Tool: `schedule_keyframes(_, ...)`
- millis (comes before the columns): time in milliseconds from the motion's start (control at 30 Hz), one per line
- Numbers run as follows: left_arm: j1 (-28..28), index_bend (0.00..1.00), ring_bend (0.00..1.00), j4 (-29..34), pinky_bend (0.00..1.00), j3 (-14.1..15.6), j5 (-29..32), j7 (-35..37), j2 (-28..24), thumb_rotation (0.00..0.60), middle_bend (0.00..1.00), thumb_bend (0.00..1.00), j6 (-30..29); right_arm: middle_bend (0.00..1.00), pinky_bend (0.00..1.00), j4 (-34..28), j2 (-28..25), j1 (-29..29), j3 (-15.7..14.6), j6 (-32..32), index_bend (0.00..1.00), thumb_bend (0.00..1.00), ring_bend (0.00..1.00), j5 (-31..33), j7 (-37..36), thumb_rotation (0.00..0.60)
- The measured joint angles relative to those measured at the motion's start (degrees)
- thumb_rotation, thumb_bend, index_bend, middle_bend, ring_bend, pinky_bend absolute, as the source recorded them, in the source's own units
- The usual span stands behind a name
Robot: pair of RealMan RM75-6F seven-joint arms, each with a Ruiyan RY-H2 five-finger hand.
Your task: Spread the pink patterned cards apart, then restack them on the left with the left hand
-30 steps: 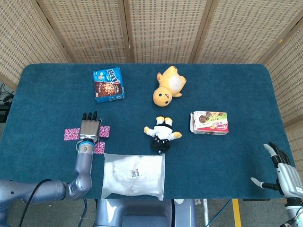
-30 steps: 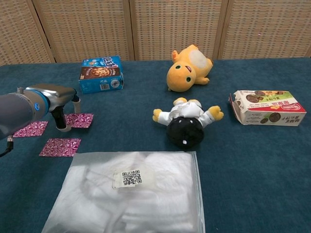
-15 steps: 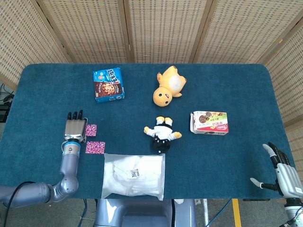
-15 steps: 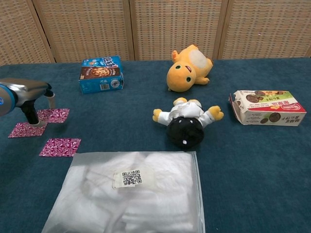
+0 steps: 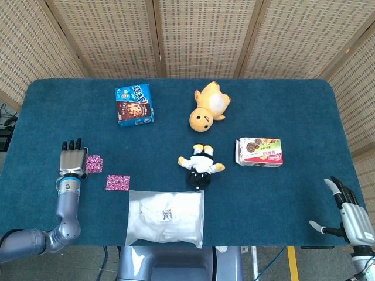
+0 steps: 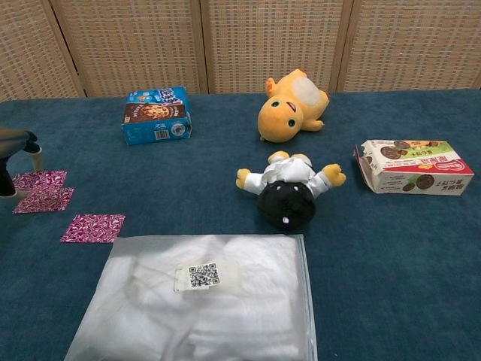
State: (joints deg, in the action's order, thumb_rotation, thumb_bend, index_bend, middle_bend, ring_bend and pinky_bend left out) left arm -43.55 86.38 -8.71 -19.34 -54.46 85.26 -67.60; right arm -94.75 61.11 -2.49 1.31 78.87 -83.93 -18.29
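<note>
Blue-felt tabletop [image 5: 281, 105] | left robot hand [image 5: 71, 158] flat, fingers extended, sliding one of two overlapping pink cards [image 6: 43, 189] at 9 o'clock | third card [image 6: 93, 227] apart, unstacked: restack partly done | right robot hand [image 5: 351, 215] spread, idle at 4 o'clock

Our left hand [image 5: 71, 159] is now much further left on the blue table than it was a second ago. Back then it sat flat between two pink patterned cards. One of them, the pink patterned card on the far side [image 6: 40, 179], has slid left with our hand. It now lies right by the other pink patterned card [image 6: 45, 199], with their edges overlapping a little. In the chest view our left hand now shows only at the left edge.
</note>
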Motion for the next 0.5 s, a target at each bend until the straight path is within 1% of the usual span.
schedule_keyframes(233,0.98,0.59,0.0,-2.02,0.0,1.54,-1.61,1.62,0.09,0.6,0.0,0.34,2.32,0.0,0.0,0.09,0.07,0.01,0.04,0.06,0.04,0.1,0.0,0.08,-0.03,0.6)
schedule_keyframes(500,1.17,0.59,0.0,-3.1,0.0,2.02,-3.09,2.29,0.69,0.6,0.0,0.33,2.86,0.0,0.0,0.16,0.12,0.05,-0.01,0.17,0.04,0.11,0.0,-0.01,0.03,0.6)
